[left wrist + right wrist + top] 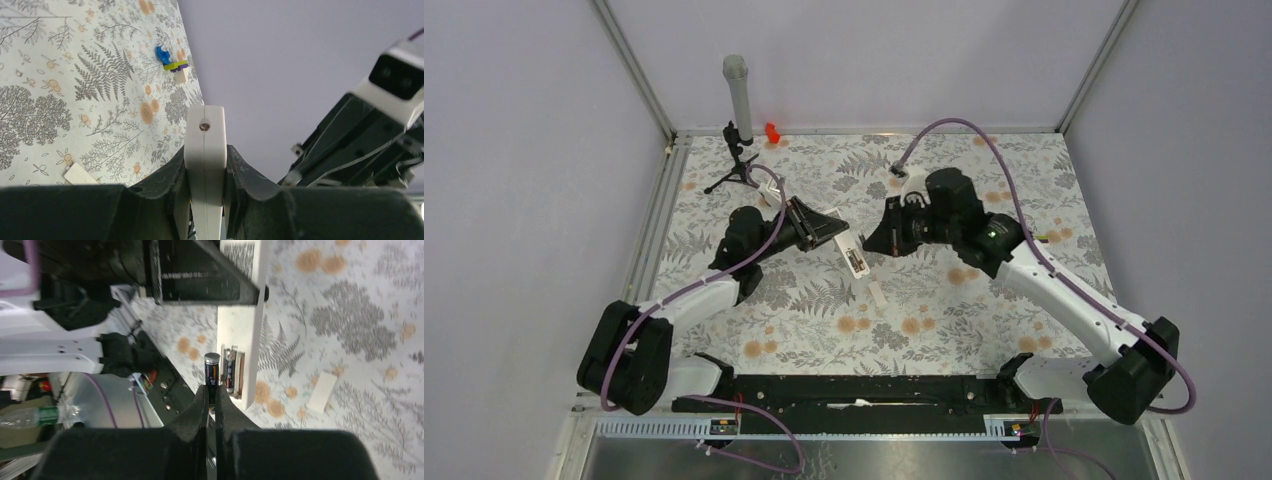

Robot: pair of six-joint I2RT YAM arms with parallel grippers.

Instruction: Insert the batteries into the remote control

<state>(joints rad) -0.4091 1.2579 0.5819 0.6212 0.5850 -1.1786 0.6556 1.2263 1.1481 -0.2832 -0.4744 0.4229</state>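
Observation:
My left gripper [832, 228] [205, 154] is shut on one end of the white remote control [854, 256] [204, 131] and holds it above the table. The remote's battery bay faces my right gripper. In the right wrist view the remote [239, 325] shows one dark battery [230, 371] lying in its open bay. My right gripper [870, 243] [211, 390] is shut on the second battery [211, 367], held upright right beside the bay, next to the first one.
A short white strip [877, 294] [321, 391] [77, 174] lies on the fern-patterned mat below the remote. A blue-and-yellow toy piece [172, 63] sits farther right. A small tripod with a grey tube [737, 95] and an orange piece [771, 131] stand at the back left.

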